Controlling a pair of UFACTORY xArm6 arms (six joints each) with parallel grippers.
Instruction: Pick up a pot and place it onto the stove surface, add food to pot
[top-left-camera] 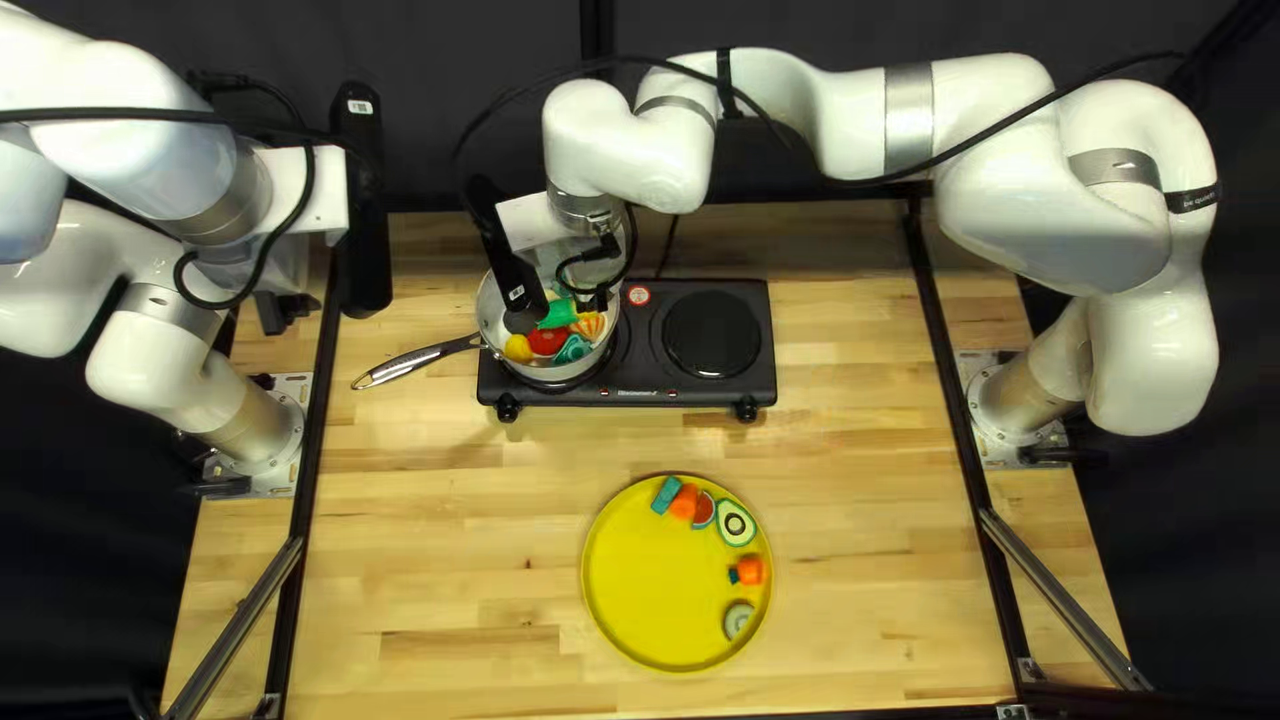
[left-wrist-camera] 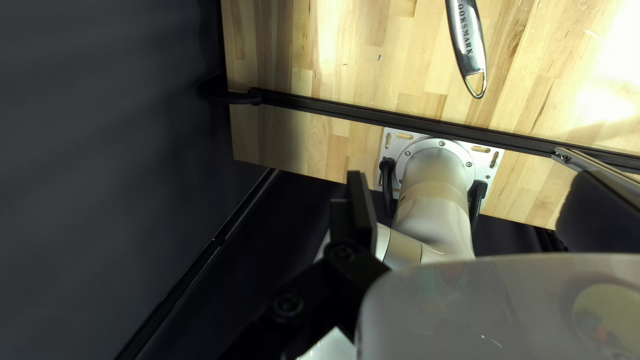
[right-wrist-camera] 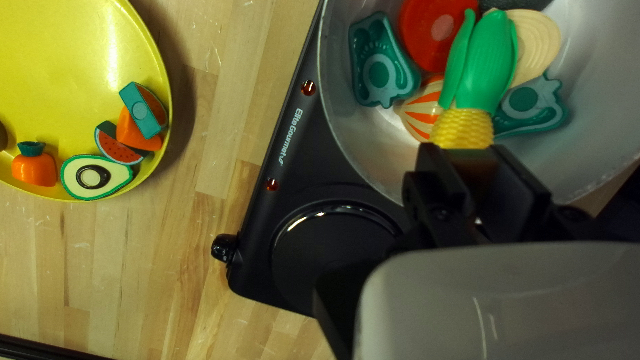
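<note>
Pale wooden tabletop (top-left-camera: 454, 560), dark curtain (top-left-camera: 827, 134) behind; left fingers (top-left-camera: 271, 315) wide apart, right fingers (top-left-camera: 596, 308) clamped on corn (right-wrist-camera: 463, 127).

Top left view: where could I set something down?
Bare wood lies between stove and plate, and right of both to the black rail. The right burner and the plate's left side are bare. Crowded: the pot, where my right gripper hangs over food, and the plate's right rim.

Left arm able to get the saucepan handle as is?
Looks like yes: the handle juts toward its side, nothing visible blocks it, and the left gripper is open. The right gripper is over the pan's bowl.
</note>
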